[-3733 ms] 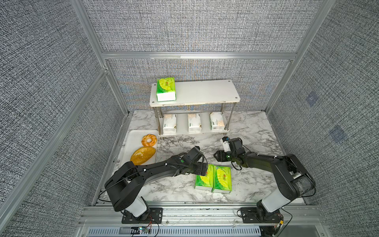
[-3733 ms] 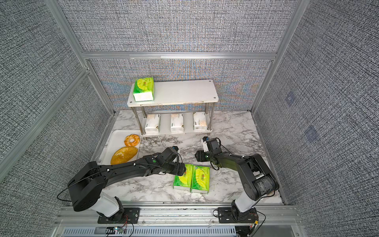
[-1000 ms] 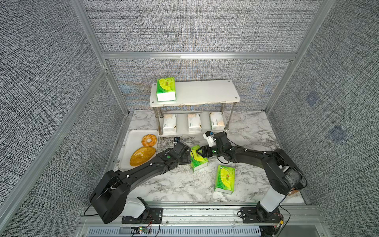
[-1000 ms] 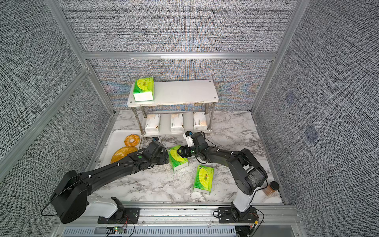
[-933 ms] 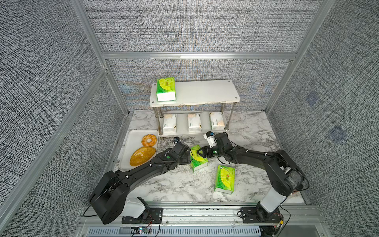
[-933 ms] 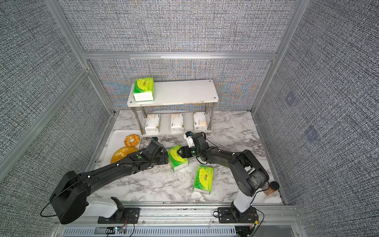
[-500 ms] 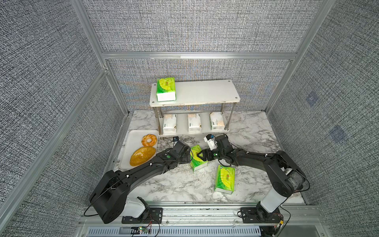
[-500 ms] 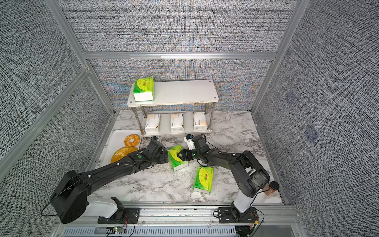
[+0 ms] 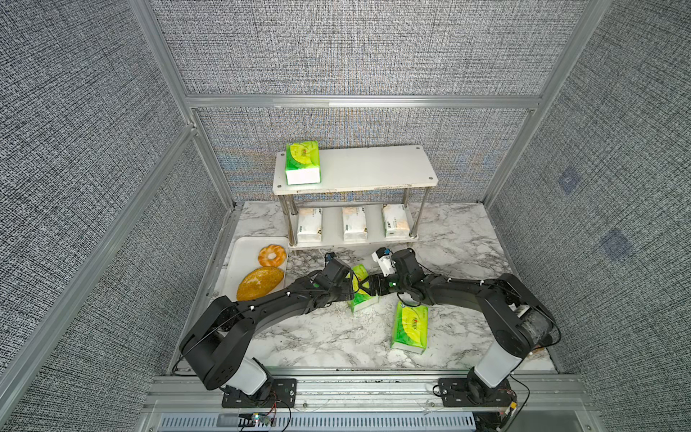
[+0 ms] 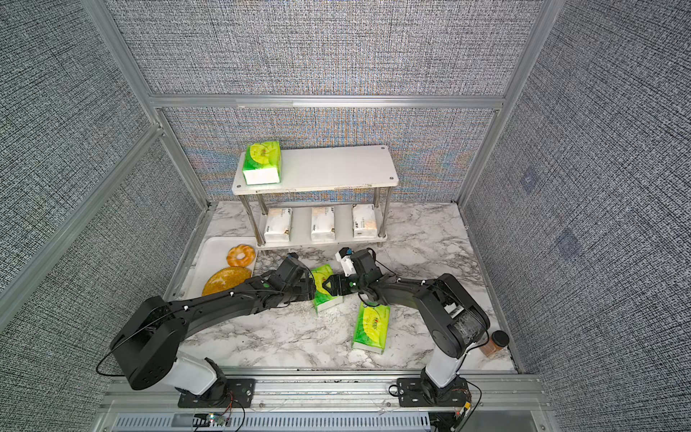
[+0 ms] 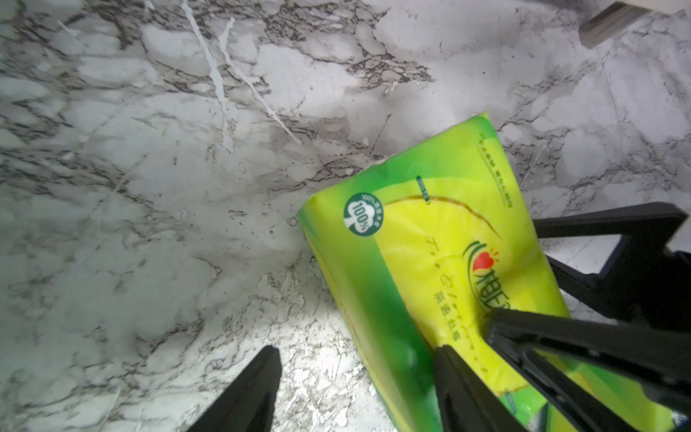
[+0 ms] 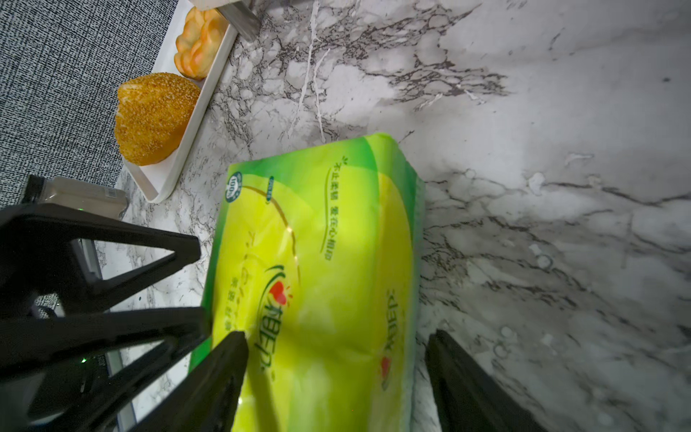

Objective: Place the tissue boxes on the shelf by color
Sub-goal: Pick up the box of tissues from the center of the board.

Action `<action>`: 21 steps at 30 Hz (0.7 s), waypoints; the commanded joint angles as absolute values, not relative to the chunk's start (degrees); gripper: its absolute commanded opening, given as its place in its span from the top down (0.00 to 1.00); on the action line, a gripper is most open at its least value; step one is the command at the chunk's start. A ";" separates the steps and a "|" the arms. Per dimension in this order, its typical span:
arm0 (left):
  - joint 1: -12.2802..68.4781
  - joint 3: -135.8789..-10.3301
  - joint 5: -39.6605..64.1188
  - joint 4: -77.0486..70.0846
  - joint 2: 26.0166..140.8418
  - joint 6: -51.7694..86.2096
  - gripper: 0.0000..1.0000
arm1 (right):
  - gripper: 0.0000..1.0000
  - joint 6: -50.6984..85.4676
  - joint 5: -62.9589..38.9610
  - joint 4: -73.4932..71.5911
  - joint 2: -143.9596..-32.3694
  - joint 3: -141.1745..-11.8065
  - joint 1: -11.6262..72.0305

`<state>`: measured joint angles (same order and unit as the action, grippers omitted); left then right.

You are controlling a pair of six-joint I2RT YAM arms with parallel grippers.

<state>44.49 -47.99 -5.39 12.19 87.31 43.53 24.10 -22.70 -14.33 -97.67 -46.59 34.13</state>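
One green tissue box (image 9: 362, 302) (image 11: 430, 239) (image 12: 329, 239) lies on the marble in front of the shelf (image 9: 374, 168), between both arms. My right gripper (image 12: 336, 334) is open and straddles it, with a sliver of marble showing beside one finger. My left gripper (image 11: 357, 349) is open at the box's side, one finger against its edge and the other over bare marble. A second green box (image 9: 409, 327) lies nearer the front. A third (image 9: 302, 162) sits on the left end of the top board. Three white-cream boxes (image 9: 354, 223) stand on the lower board.
A white tray (image 9: 243, 258) at the left holds an orange ring (image 9: 272, 255) and a bread loaf (image 9: 260, 282). A small brown jar (image 10: 493, 342) stands at the front right corner behind the right arm's base. Grey walls close in three sides.
Since the earliest frames my left gripper has carried one green box from the front pair toward the shelf, and the right gripper has come up to it. Over the last second the right one barely moved, while the left began to move again.
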 commanded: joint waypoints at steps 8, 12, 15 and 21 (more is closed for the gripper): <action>44.40 -43.42 -6.48 11.74 85.28 44.37 0.48 | 0.08 24.83 -24.15 -14.85 -98.19 -47.03 33.40; 44.39 -41.06 -6.58 10.68 84.67 45.20 0.48 | 0.08 25.47 -25.16 -15.47 -98.47 -46.85 33.48; 44.39 -40.53 -6.49 10.02 85.02 45.57 0.48 | 0.08 26.00 -26.63 -15.60 -99.04 -46.93 33.66; 44.38 -40.61 -6.67 9.80 85.28 45.31 0.48 | 0.08 27.63 -29.64 -17.11 -101.36 -46.99 34.12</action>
<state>44.47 -40.93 -6.00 5.43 84.73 45.67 26.63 -27.49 -15.42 -100.62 -46.76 33.87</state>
